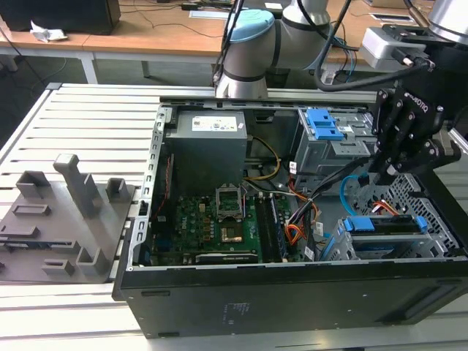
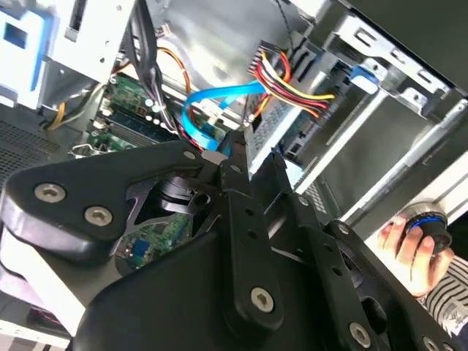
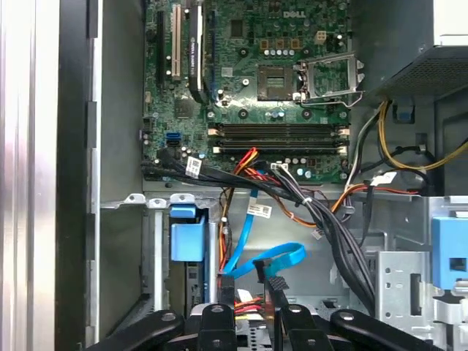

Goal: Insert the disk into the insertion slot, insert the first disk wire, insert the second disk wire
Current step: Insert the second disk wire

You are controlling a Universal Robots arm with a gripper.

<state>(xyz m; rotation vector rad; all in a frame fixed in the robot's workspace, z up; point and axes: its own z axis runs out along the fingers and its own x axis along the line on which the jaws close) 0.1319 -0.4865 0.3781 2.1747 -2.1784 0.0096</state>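
Already seated, the flat silver hard drive (image 1: pixel 384 227) in its bright blue plastic caddy lies in the low perforated grey sheet-metal bay (image 1: pixel 333 246). The thin red-orange wire bundle (image 2: pixel 292 80) ends at a dark plug by the drive. The glossy light blue cable (image 3: pixel 281 254) loops close by, its end beside the black gripper (image 3: pixel 252 289), whose fingers stand apart, clamping nothing, inside the open black computer case (image 1: pixel 292 300).
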